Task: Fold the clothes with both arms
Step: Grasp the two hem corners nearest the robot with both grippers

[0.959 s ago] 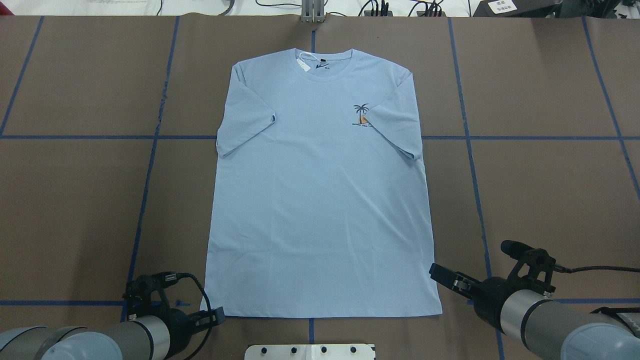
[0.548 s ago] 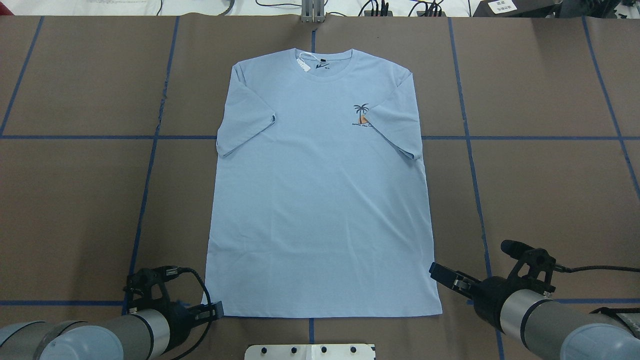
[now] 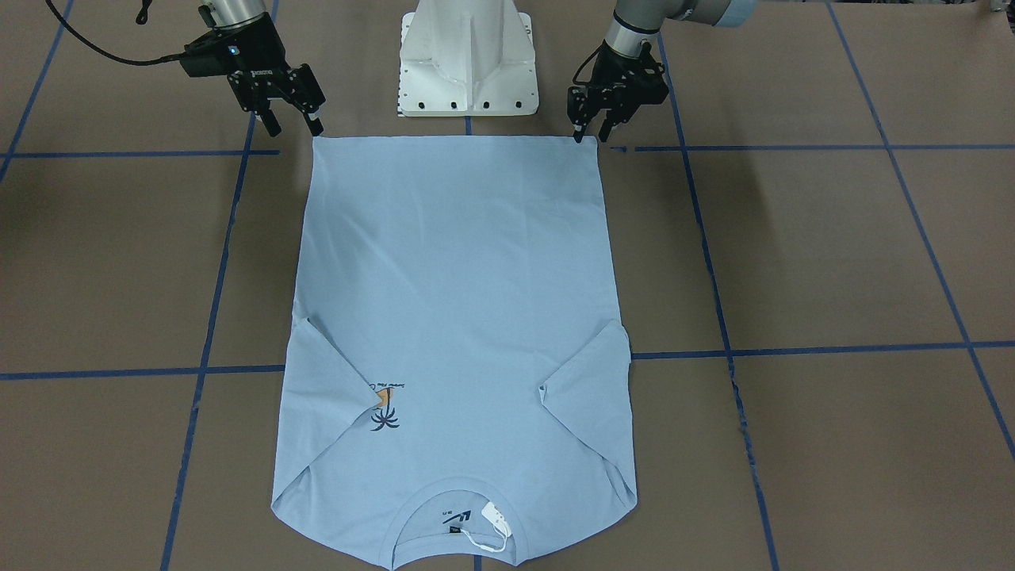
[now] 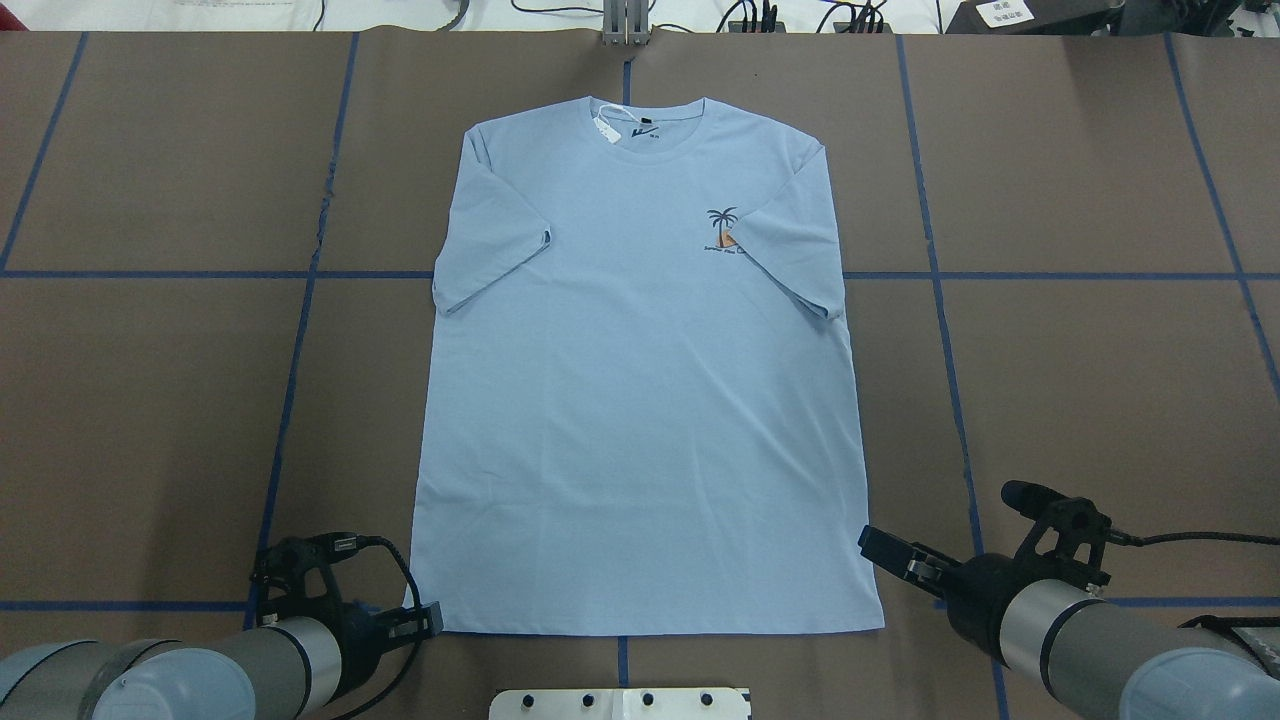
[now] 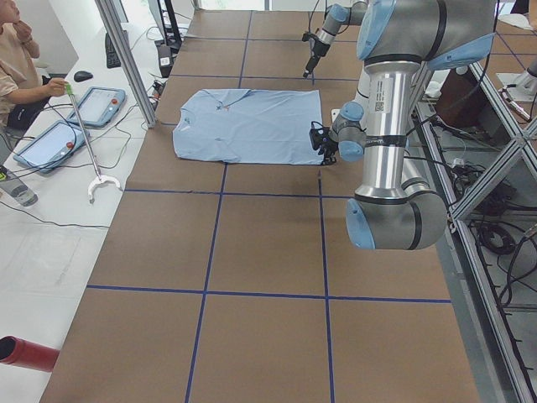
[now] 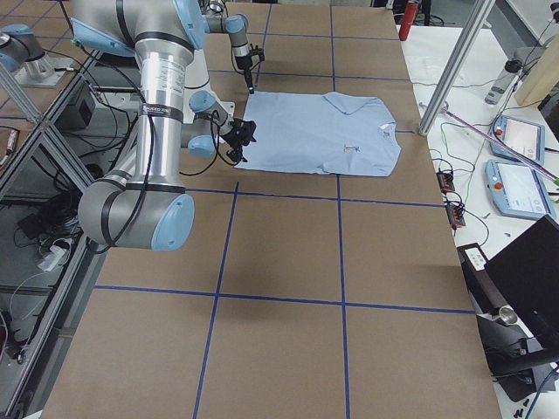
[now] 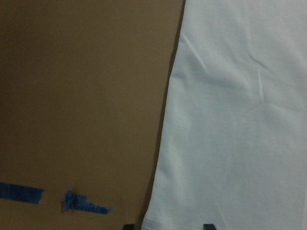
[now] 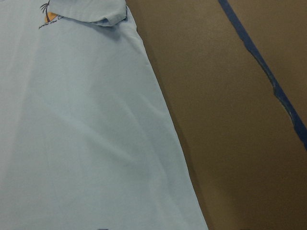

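Observation:
The light blue T-shirt (image 4: 640, 400) lies flat on the brown table, face up, collar far from the robot and both sleeves folded inward. Its palm print (image 4: 722, 232) and white hang tag (image 4: 603, 128) show. My left gripper (image 3: 591, 133) is open, low at the near hem corner on my left side; in the left wrist view the shirt (image 7: 240, 120) has its corner between the two fingertips at the bottom edge. My right gripper (image 3: 293, 125) is open, just off the other hem corner, holding nothing. The right wrist view shows the shirt's side edge (image 8: 86, 134).
The white pedestal base (image 3: 468, 55) stands right behind the hem. Blue tape lines (image 4: 290, 400) cross the brown table. A metal post (image 4: 625, 25) and cables sit at the far edge. An operator (image 5: 17, 50) sits beyond the far end, with tablets nearby.
My left gripper has shifted slightly at the near-left hem corner and sits a little lower. The right arm and the shirt have not moved.

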You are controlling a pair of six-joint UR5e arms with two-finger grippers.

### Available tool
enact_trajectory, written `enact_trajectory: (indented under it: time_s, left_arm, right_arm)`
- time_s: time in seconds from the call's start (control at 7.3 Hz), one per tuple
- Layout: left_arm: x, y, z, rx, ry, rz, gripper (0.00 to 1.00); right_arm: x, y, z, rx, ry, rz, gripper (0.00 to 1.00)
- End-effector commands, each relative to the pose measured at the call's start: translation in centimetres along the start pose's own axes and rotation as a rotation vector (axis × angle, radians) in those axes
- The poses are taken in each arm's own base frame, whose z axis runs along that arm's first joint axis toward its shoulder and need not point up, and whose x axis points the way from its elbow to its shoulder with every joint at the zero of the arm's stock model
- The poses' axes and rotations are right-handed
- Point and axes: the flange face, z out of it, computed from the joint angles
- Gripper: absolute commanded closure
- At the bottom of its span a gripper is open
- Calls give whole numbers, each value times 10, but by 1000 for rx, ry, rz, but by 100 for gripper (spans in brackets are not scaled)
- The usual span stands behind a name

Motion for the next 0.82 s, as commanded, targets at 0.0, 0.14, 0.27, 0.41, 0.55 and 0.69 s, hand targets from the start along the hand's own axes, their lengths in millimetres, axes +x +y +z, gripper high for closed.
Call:
enact_trajectory:
  time_s: [0.0, 0.14, 0.27, 0.41, 0.55, 0.69]
  left_arm:
    - [-1, 2, 3, -6, -3, 6, 43]
    - [-2, 2, 4, -6, -6, 6, 48]
    - [-1, 2, 4, -5, -3, 6, 61]
    - [-1, 2, 4, -6, -3, 6, 77]
    - [-1, 2, 4, -6, -3, 6, 89]
    - [0, 2, 4, -6, -2, 5, 100]
  right_arm:
    - [0, 0, 0, 1, 1, 0, 6]
    - [0, 0, 0, 1, 1, 0, 6]
    - [0, 0, 0, 1, 1, 0, 6]
    - [0, 0, 0, 1, 1, 0, 6]
    - [0, 0, 0, 1, 1, 0, 6]
    - [0, 0, 0, 1, 1, 0, 6]
